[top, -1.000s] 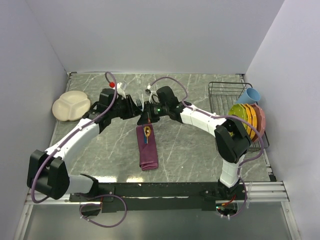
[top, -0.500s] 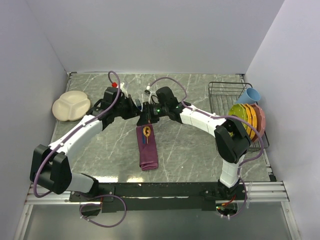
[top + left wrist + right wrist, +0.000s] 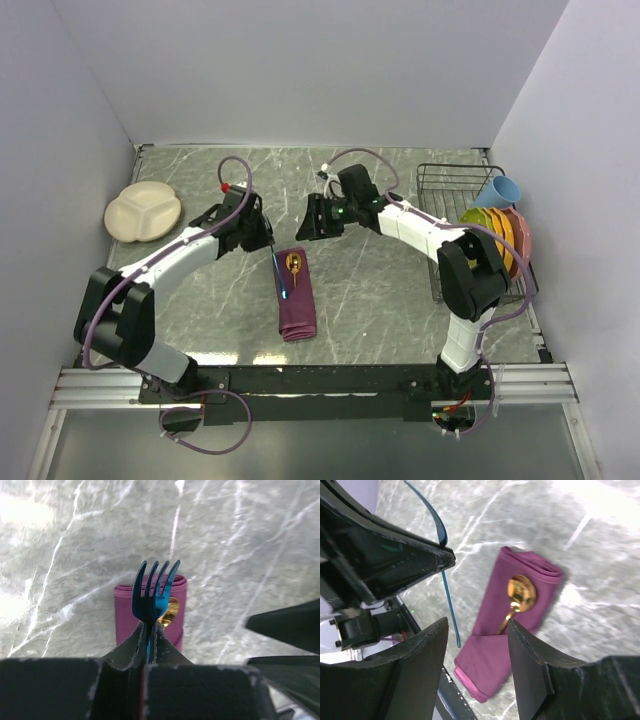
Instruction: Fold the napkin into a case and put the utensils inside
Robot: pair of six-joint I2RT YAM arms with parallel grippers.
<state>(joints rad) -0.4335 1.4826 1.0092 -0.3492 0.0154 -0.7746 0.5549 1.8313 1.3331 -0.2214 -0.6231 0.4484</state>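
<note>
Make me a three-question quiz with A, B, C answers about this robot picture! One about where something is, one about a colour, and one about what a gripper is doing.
1. Where is the gold spoon?
A. lying on the purple case
B. on the cream plate
C. in the wire rack

2. What colour is the fork?
A. red
B. blue
C. green

3. What is the left gripper doing?
A. open and empty
B. shut on the fork
C. shut on the gold spoon

Answers:
1. A, the spoon's bowl rests at the far end of the case.
2. B, the tines show bright blue in the left wrist view.
3. B, its fingers pinch the fork's handle.
</note>
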